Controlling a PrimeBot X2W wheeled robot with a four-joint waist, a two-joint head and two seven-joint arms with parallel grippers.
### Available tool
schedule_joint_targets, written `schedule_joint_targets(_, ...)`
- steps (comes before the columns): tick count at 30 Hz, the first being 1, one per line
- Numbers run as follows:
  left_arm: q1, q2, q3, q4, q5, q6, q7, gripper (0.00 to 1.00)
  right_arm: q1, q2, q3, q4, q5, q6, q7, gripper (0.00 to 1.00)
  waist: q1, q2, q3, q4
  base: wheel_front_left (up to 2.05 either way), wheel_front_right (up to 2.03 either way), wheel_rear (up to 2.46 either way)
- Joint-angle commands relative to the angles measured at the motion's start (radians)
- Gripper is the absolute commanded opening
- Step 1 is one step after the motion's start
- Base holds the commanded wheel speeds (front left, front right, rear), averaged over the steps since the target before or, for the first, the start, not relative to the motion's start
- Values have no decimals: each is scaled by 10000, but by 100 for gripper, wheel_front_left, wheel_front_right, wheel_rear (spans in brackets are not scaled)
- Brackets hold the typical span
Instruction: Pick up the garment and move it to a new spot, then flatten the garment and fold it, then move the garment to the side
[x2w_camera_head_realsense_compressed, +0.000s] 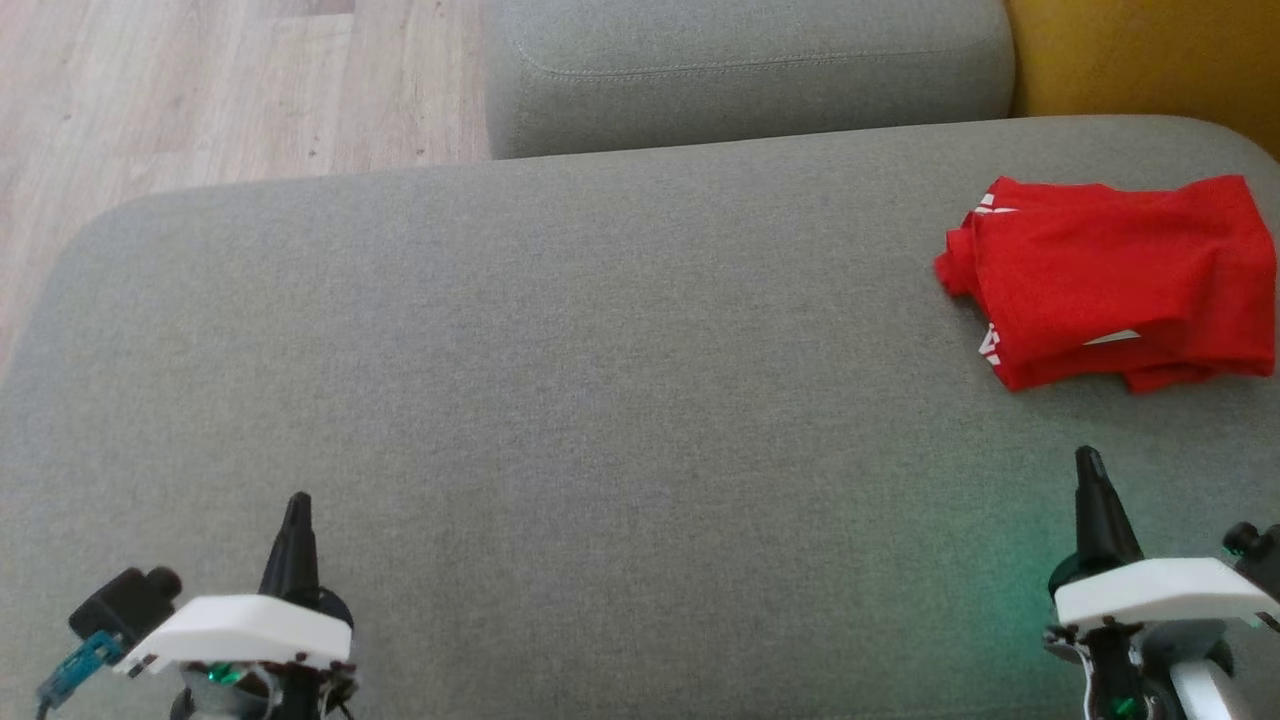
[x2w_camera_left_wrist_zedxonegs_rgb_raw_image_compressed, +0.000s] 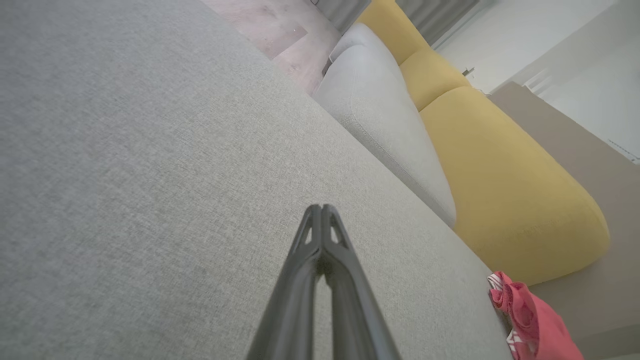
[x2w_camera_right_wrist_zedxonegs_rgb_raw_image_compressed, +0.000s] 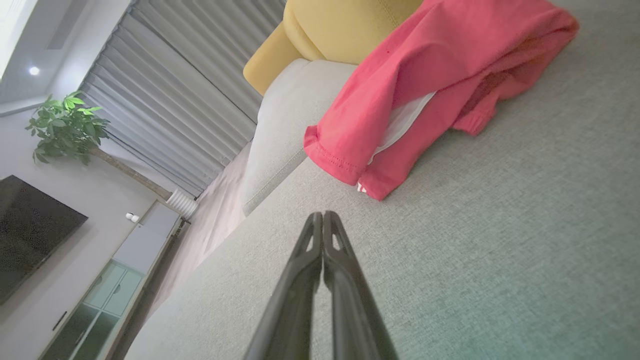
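The garment (x2w_camera_head_realsense_compressed: 1115, 280) is red with small white marks. It lies folded into a compact stack at the right end of the grey cushion (x2w_camera_head_realsense_compressed: 600, 380). My right gripper (x2w_camera_head_realsense_compressed: 1088, 462) hovers shut and holds nothing, a short way nearer than the garment. In the right wrist view the garment (x2w_camera_right_wrist_zedxonegs_rgb_raw_image_compressed: 425, 80) sits just beyond my shut right gripper (x2w_camera_right_wrist_zedxonegs_rgb_raw_image_compressed: 322, 216). My left gripper (x2w_camera_head_realsense_compressed: 298, 502) is shut and holds nothing at the lower left, far from the cloth. The left wrist view has the shut left gripper (x2w_camera_left_wrist_zedxonegs_rgb_raw_image_compressed: 321, 208) over bare cushion, with the garment (x2w_camera_left_wrist_zedxonegs_rgb_raw_image_compressed: 530, 320) at the lower right corner.
A second grey cushion (x2w_camera_head_realsense_compressed: 750, 70) stands behind the main one, with a yellow cushion (x2w_camera_head_realsense_compressed: 1150, 55) at the back right. Wooden floor (x2w_camera_head_realsense_compressed: 200, 90) lies beyond the cushion's rounded left edge. A TV, a cabinet, a plant (x2w_camera_right_wrist_zedxonegs_rgb_raw_image_compressed: 67, 125) and curtains stand far off.
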Motion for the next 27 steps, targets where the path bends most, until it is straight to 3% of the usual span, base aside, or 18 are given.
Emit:
schedule_joint_targets(1,-553,61,233,-388,-275,-104,57,0,-531,-6,-29,-392,270,39,44,0,0,0,1,0,0,0,0)
schedule_joint_targets(27,-727,73,565,-593,-3193,-276,793,0,-623,281,-510,-661,2938,54,765,0,0,0,13,6,0,0,0)
